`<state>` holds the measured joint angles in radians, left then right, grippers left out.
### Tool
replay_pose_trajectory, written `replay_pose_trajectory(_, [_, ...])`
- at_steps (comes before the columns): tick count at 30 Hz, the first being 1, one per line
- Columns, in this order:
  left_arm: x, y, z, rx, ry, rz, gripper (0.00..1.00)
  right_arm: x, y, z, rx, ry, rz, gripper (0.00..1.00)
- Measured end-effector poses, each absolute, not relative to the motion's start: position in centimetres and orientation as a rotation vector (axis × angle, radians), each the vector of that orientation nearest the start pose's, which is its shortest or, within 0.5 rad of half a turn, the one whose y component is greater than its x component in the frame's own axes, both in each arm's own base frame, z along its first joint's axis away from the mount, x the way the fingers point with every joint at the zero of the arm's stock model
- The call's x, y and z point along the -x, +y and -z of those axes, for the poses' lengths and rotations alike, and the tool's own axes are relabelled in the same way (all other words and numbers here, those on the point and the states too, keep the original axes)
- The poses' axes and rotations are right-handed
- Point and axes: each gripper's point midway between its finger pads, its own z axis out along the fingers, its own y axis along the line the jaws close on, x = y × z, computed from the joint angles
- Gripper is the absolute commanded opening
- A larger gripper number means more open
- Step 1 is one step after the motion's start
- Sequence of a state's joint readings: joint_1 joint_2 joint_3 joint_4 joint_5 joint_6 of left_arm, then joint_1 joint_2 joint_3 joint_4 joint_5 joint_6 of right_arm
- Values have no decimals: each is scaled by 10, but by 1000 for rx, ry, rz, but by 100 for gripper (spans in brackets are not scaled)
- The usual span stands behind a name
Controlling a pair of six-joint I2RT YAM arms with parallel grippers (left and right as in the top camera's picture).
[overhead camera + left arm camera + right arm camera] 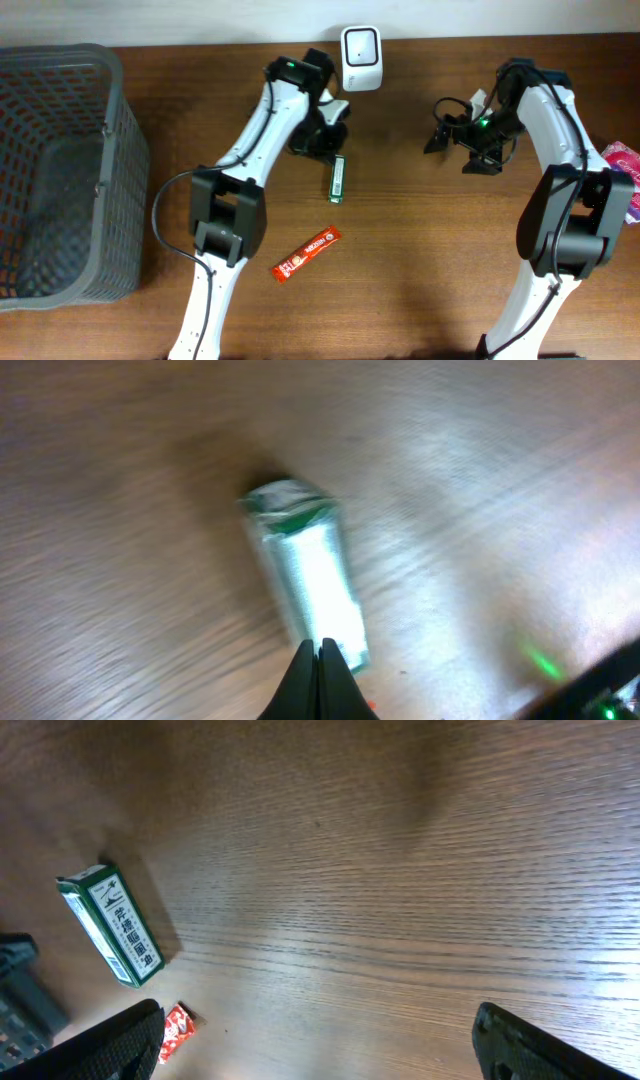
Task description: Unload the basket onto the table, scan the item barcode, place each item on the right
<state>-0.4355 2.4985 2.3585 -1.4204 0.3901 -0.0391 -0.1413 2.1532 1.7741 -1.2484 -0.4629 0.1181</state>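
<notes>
My left gripper is nearer, jaws pressed together, empty; green box lies lengthwise just off its tips. My right gripper hangs spread.

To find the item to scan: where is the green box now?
Overhead, the green box lies near the centre, just below the left gripper, between the white scanner and the red sachet.

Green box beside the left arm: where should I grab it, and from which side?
Grip the green box across its narrow width, about mid-length, coming straight down from above. It lies flat on the table, long and slim, with both long sides free. The left gripper is closest but shut, so open it first.
</notes>
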Motion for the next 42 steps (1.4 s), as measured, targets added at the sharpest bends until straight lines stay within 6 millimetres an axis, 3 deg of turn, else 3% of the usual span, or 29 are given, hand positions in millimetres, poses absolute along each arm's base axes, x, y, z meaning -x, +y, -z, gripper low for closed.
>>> replay_pose_trajectory(4, [-387, -301, -63, -772, 3085, 595, 0, -413, 39, -71, -334, 3078, -725, 99])
replay_pose_trajectory(7, [-388, -297, -58, -645, 3129, 438, 0, -412, 42, -71, -325, 3081, -725, 99])
replay_pose_trajectory(9, [-400, -291, -54, -550, 3116, 349, 0, -412, 42, -71, -322, 3081, -725, 99])
replay_pose_trajectory(11, [-405, -288, -37, -510, 3109, 313, 0, -412, 42, -71, -323, 3082, -724, 99])
replay_pose_trajectory(14, [-407, -277, -26, -482, 3118, 213, 0, -412, 42, -71, -322, 3082, -724, 99])
replay_pose_trajectory(17, [-413, -252, -25, -403, 3130, 60, 0, -412, 42, -71, -323, 3082, -724, 99])
replay_pose_trajectory(21, [-423, -222, -54, -304, 3151, 14, 0, -411, 42, -71, -326, 3086, -726, 99])
replay_pose_trajectory(24, [-405, -209, -67, -294, 3224, -38, 0, -410, 42, -71, -328, 3092, -727, 99])
replay_pose_trajectory(26, [-402, -203, -66, -271, 3235, -108, 0, -405, 43, -71, -337, 3110, -732, 99])
replay_pose_trajectory(28, [-402, -184, -55, -163, 3225, -300, 1, -391, 44, -72, -366, 3165, -744, 99])
replay_pose_trajectory(29, [-401, -179, -47, -138, 3224, -344, 2, -381, 47, -74, -375, 3200, -775, 90])
replay_pose_trajectory(30, [-396, -171, -28, -116, 3240, -405, 8, -374, 54, -77, -348, 3221, -821, 68])
replay_pose_trajectory(31, [-400, -169, -20, -93, 3228, -407, 25, -370, 63, -78, -306, 3237, -846, 62])
replay_pose_trajectory(32, [-408, -168, -17, -63, 3204, -391, 99, -366, 83, -80, -204, 3250, -866, 46])
replay_pose_trajectory(34, [-416, -162, -16, -23, 3185, -378, 99, -363, 121, -79, -29, 3250, -866, 23])
replay_pose_trajectory(35, [-422, -154, -16, 15, 3177, -369, 99, -366, 149, -77, 56, 3224, -851, 15])
replay_pose_trajectory(37, [-428, -132, -16, 122, 3183, -376, 99, -373, 183, -72, -55, 3209, -796, 6])
replay_pose_trajectory(38, [-432, -105, -17, 275, 3186, -386, 99, -374, 205, -70, -49, 3192, -759, 6])
replay_pose_trajectory(39, [-435, -91, -17, 368, 3187, -374, 99, -379, 214, -67, -124, 3174, -709, 6])
replay_pose_trajectory(42, [-438, -63, -15, 550, 3193, -306, 99, -368, 249, -53, -262, 3168, -591, 4])
